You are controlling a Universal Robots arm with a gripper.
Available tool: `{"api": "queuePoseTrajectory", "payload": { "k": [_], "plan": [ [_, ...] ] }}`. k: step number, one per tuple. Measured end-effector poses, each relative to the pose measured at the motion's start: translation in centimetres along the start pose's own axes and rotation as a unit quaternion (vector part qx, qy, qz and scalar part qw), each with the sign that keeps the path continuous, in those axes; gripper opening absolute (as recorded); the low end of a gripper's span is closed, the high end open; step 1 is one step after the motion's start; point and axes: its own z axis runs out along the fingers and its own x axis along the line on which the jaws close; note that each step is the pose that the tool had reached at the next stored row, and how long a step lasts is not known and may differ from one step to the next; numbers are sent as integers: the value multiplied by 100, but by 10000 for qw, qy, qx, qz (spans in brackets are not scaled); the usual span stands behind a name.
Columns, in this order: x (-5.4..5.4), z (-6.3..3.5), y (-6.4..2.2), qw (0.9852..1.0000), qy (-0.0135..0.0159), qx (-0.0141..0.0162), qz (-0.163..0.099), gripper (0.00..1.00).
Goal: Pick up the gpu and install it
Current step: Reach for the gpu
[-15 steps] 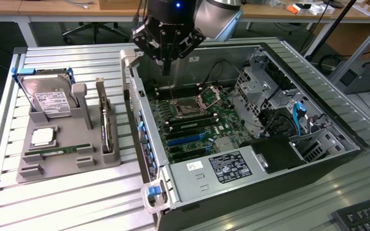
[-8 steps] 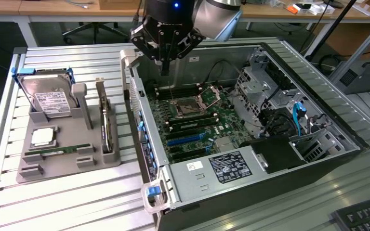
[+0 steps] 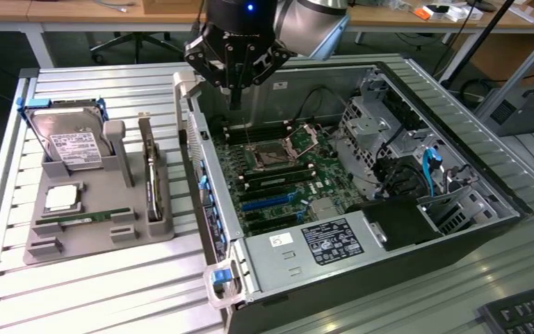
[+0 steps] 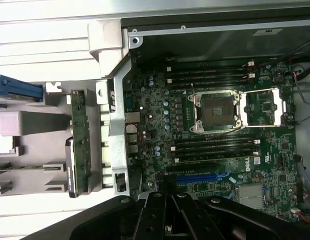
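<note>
Jaws shut tight, fingertips together, nothing held and nothing touched. My gripper (image 3: 236, 97) hangs over the open computer case (image 3: 213, 209), above the motherboard (image 4: 155, 125) near the case's far end.

Past the case wall, on the grey holder (image 3: 91, 240) on the bench, is the gpu (image 3: 153, 174). It stands on its long edge in the slot at the holder's case-side edge. Its long axis runs parallel to the case wall, from the bench's near edge toward its far edge. I cannot tell which end carries the bracket.
</note>
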Motion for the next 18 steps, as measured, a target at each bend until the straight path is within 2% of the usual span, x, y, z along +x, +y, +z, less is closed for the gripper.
{"api": "queuePoseTrajectory", "payload": {
  "k": [18],
  "plan": [
    [78, -1, -7, 10000, 0, 0, 0, 11]
  ]
}}
